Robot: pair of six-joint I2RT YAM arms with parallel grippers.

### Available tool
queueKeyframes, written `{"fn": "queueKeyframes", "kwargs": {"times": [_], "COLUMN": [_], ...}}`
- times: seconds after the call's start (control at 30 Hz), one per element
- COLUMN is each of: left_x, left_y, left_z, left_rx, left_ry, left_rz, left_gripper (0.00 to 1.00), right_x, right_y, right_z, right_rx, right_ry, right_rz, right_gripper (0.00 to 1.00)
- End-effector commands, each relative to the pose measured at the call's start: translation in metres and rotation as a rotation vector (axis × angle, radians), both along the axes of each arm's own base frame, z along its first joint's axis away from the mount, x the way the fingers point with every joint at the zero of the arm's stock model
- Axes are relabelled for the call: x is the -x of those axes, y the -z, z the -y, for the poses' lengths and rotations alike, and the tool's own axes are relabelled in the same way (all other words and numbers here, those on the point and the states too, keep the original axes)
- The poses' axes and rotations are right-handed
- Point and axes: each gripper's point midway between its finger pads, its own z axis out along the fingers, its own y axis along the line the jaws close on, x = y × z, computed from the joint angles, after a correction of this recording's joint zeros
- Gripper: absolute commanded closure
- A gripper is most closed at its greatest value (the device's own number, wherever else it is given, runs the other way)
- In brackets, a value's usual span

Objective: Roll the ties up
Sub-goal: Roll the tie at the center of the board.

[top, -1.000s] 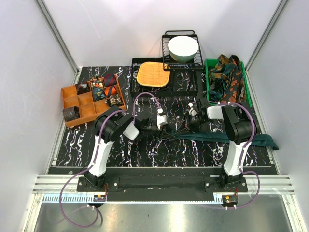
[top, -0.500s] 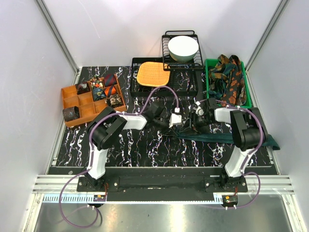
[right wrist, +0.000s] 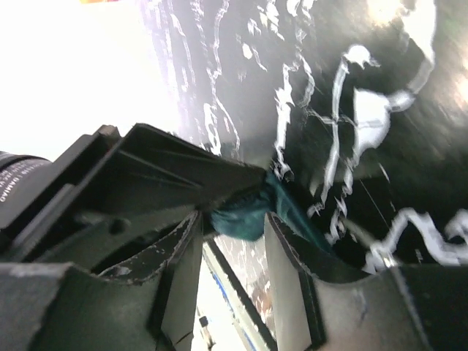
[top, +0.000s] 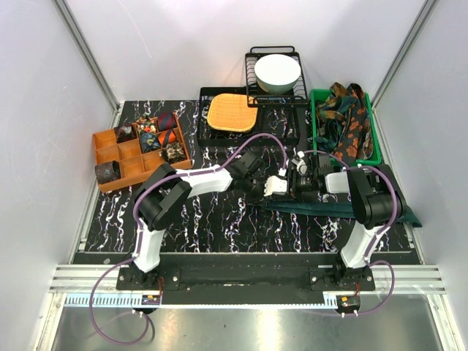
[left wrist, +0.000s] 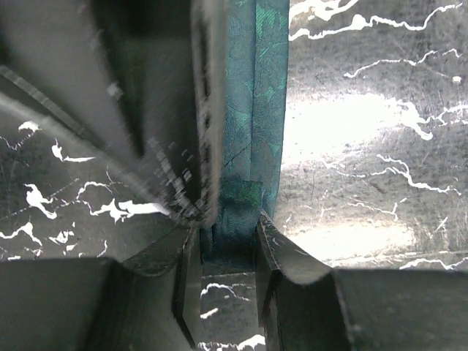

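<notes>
A dark teal tie [top: 344,208] lies flat along the right half of the black marbled table. Its left end is bunched where both grippers meet. My left gripper [top: 281,191] reaches in from the left. In the left wrist view it [left wrist: 228,238] is shut on the tie's folded end [left wrist: 252,110], which runs straight away from the jaws. My right gripper [top: 296,186] faces it from the right. In the right wrist view its jaws [right wrist: 232,227] stand open, with the teal bunch [right wrist: 238,216] at their tips.
An orange divided box [top: 117,170] at the left holds several rolled ties [top: 150,139]. A green bin [top: 316,121] at the back right holds patterned ties [top: 349,117]. An orange mat [top: 230,113] lies on a black tray, and a white bowl [top: 276,72] sits in a wire rack.
My left arm has stretched right to the tie's end and its jaws have narrowed onto it. My right gripper has gone from shut to open.
</notes>
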Motion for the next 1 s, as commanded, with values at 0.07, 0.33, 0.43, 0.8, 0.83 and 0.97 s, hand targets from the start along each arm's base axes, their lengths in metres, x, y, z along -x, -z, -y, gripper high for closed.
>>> {"fn": "queueKeyframes", "kwargs": {"times": [0.07,0.33,0.43,0.8,0.83,0.97], "left_x": [0.03,0.03,0.029,0.029,0.03,0.034], "left_y": [0.055,0.056,0.056,0.057,0.057,0.056], "left_z": [-0.062,-0.062,-0.062,-0.062,-0.061,-0.061], "left_rx": [-0.33,-0.343,-0.343,-0.349,-0.342,-0.256], "left_ry": [-0.038,-0.052,-0.063,-0.068,-0.072,-0.081], "left_rz": [-0.119,-0.13,-0.132,-0.132,-0.143,-0.185], "left_gripper": [0.79,0.78,0.78,0.75,0.69,0.5], "right_x": [-0.007,0.007,0.007,0.015,0.016,0.023], "right_y": [-0.001,-0.003,-0.012,0.009,0.014,0.032], "right_z": [-0.022,-0.03,-0.032,-0.032,-0.029,-0.014], "right_rx": [-0.061,-0.045,-0.082,0.01,0.041,0.14], "right_ry": [-0.055,-0.082,-0.032,-0.064,-0.063,-0.07], "right_rz": [0.072,0.05,0.045,0.002,-0.004,-0.068], "right_gripper": [0.55,0.57,0.57,1.0,1.0,1.0]}}
